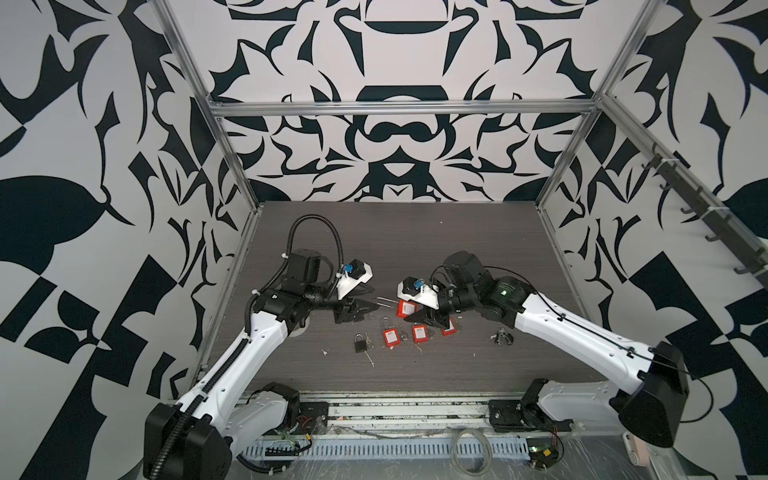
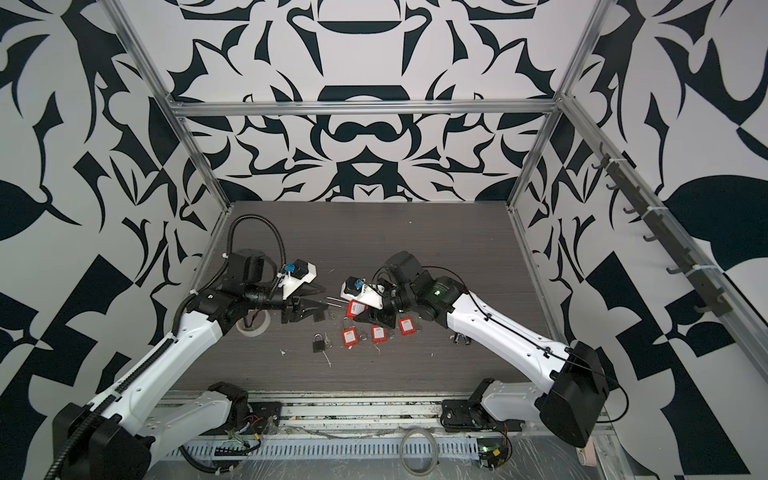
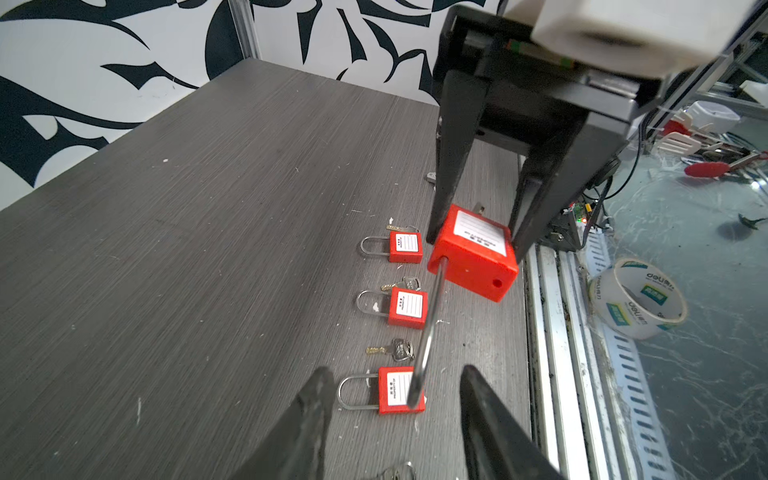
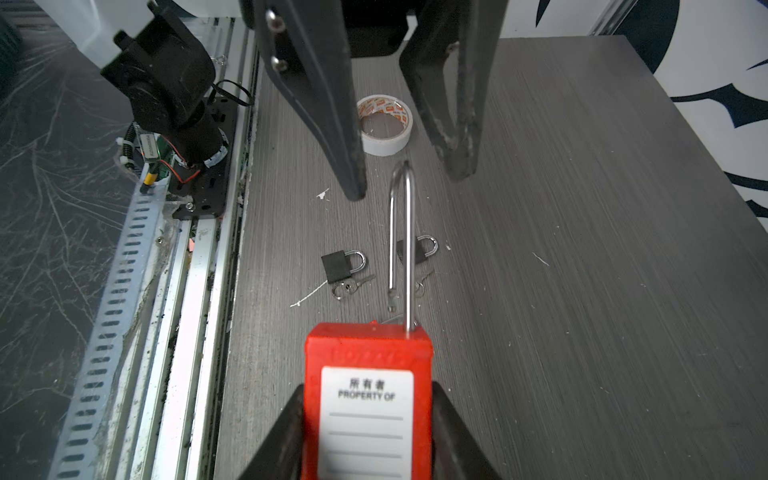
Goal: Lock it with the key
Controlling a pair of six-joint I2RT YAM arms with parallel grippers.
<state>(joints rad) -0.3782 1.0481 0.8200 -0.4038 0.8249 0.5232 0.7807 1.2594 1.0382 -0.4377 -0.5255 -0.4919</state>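
Red padlock (image 4: 368,357) clamped by its body in right gripper (image 3: 473,243), shackle (image 4: 409,249) sprung open between parted, empty left gripper (image 4: 407,182) jaws: pressing shut and locking apparently yet to do.

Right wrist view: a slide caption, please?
Right tool grips a red plastic padlock, its open steel shackle pointing between the left tool's spread fingers.

White arms (image 1: 257,336), black joints (image 1: 286,301), corrugated cable (image 1: 316,221)

Smooth red plastic on the padlock (image 4: 368,345), with a white paper label (image 4: 368,419). Shackle (image 4: 409,249) is shiny polished metal. Counter (image 4: 582,249) is matt grey wood-grain, scuffed.
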